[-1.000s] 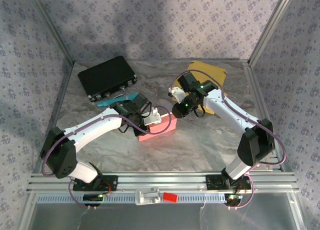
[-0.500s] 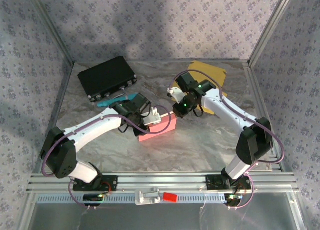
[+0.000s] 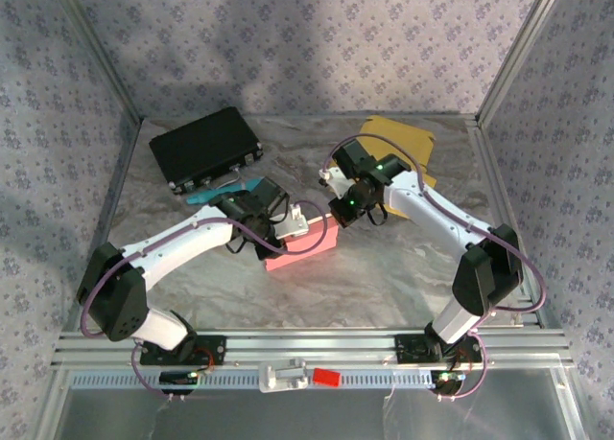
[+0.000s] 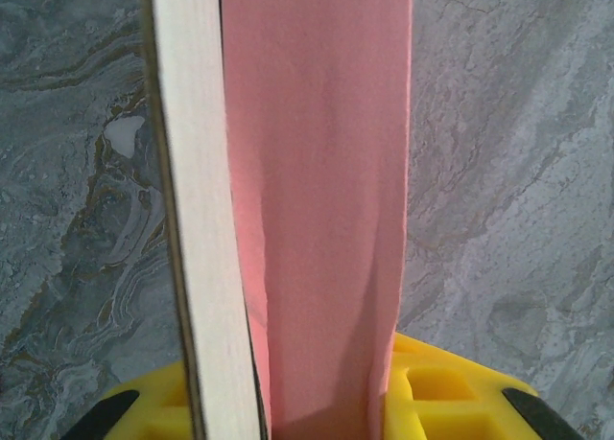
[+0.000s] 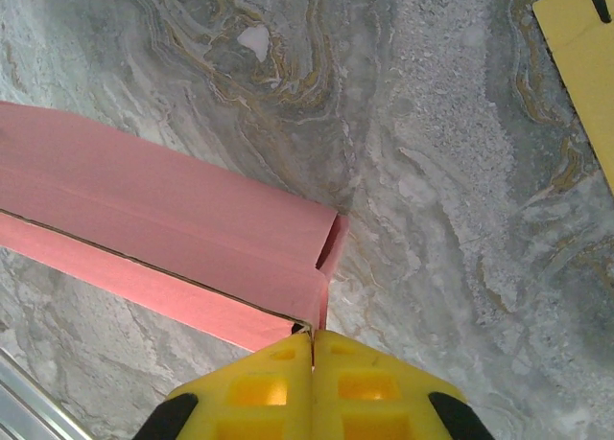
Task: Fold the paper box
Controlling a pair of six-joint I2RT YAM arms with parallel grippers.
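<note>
Mid-table we find the pink paper box point(image 3: 305, 249) — our left gripper point(image 3: 286, 231) clamps its raised panel, our right gripper point(image 5: 312, 349) sits fully closed at its end corner. Beyond lie a black case point(image 3: 205, 148) and a yellow envelope point(image 3: 403, 138).

The top camera sits high above and behind the arm bases. It faces down and toward the far wall, far enough off to take in the whole table point(image 3: 384, 277) and both arms. The camera on the left gripper point(image 3: 291, 231) looks out past its yellow fingers point(image 4: 432, 392), very close along the pink box point(image 4: 317, 172). The camera on the right gripper point(image 3: 338, 217) looks down past its fingers point(image 5: 259, 392) at the box's right end, slightly farther off. All three views share the box and the marble around it, mid-table. The top and right wrist views also share the yellow sheet point(image 5: 580, 66).
</note>
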